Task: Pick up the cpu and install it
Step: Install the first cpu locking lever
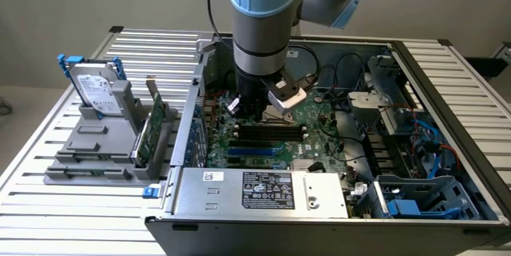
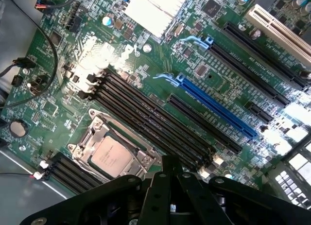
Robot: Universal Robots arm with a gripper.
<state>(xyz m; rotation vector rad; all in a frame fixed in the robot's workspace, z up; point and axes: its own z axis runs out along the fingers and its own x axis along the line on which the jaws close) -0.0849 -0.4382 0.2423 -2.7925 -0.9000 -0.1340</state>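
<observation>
The cpu [image 2: 112,157], a small square chip with a silvery top, lies flat inside the metal socket frame [image 2: 91,137] on the green motherboard [image 2: 160,64]. My black gripper [image 2: 171,163] hovers above the board just beside the socket, shut, with nothing between its fingers. In the exterior view the arm reaches straight down into the open computer case, and the gripper [image 1: 257,111] hangs over the socket area [image 1: 281,116] near the black memory slots [image 1: 270,131].
Black memory slots [image 2: 146,119] run beside the socket; a blue slot [image 2: 216,111] and a heatsink [image 2: 154,11] lie further off. Cables [image 1: 343,67] and drive bays [image 1: 415,142] crowd the case. A hard drive [image 1: 96,91] stands in a grey holder [image 1: 100,148] at the exterior view's left.
</observation>
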